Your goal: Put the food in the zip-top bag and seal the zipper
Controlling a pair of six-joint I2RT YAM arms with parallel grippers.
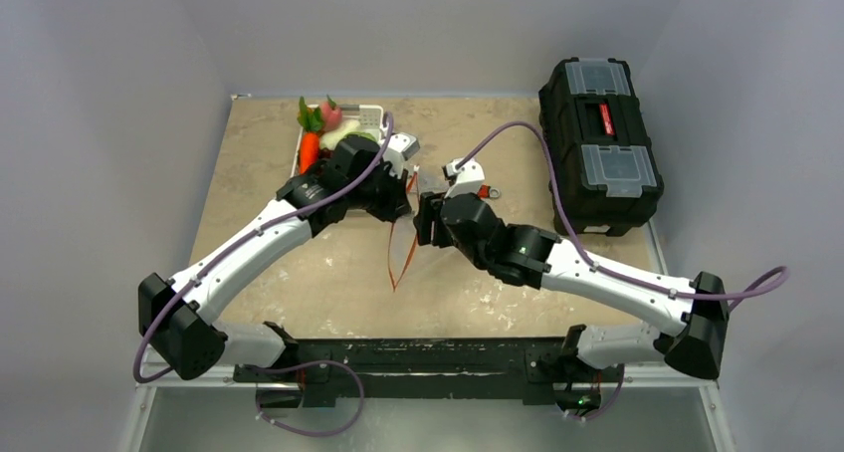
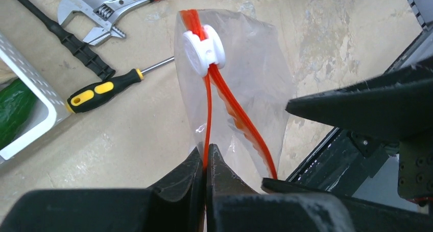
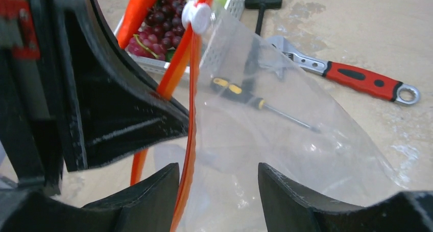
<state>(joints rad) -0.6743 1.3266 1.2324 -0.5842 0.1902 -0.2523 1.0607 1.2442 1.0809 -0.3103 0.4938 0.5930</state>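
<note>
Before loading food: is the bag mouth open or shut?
Open: below the slider, the bag's two zipper strips stand apart.

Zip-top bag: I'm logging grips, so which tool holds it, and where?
The left tool is shut on the zip-top bag at its red-orange zipper strip; the right tool stands open, gripping nothing.

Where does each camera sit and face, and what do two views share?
Top external: above and behind, looking down at the table; left arm, right arm show.
Left wrist: looking along shut left fingers pinching the zipper.
Right wrist: looking past open right fingers through the zip-top bag.
Shared: both wrist views show the white slider.
</note>
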